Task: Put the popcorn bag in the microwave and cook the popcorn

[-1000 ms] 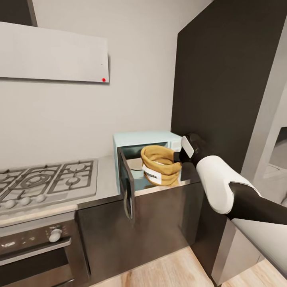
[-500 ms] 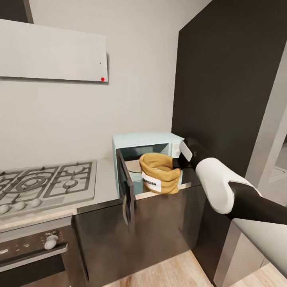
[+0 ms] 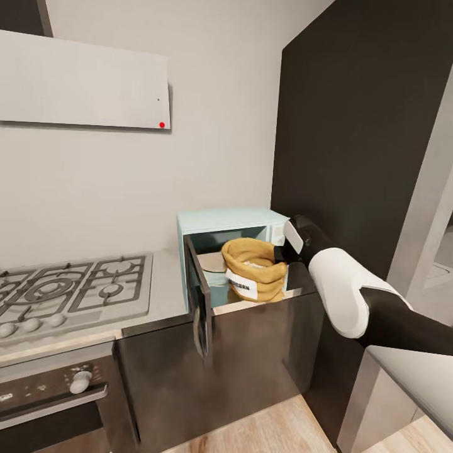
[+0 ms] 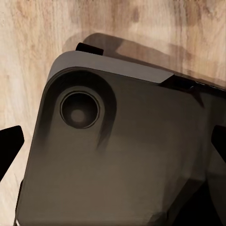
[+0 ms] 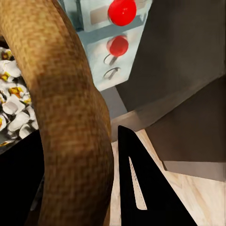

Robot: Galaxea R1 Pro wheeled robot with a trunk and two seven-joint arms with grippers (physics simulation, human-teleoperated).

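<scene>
The pale mint-blue microwave [image 3: 228,220] stands on the grey countertop [image 3: 165,283] with its dark door [image 3: 200,296] swung open to the left. The golden-tan popcorn bag [image 3: 255,275] sits tilted in the mouth of the cavity, white label facing front, base near the counter's front edge. My right gripper [image 3: 279,253] is shut on the bag's rolled rim at its right side. In the right wrist view the rim [image 5: 70,117] lies against a black finger [image 5: 136,188], white popped kernels [image 5: 14,108] show inside, and red knobs [image 5: 121,10] sit beyond. My left gripper [image 4: 113,146] hangs open over the floor.
A grey gas hob [image 3: 69,286] with grey grates lies left of the microwave, a dark built-in oven [image 3: 56,390] below it, a white slanted hood [image 3: 82,82] above. A tall dark cabinet [image 3: 358,126] rises right behind my right arm. The robot's dark base [image 4: 117,155] covers the wood floor [image 4: 42,42].
The view has shifted slightly. My right gripper lowered the bag in front of the open cavity, then nudged it a little up and inward; the bag now leans more.
</scene>
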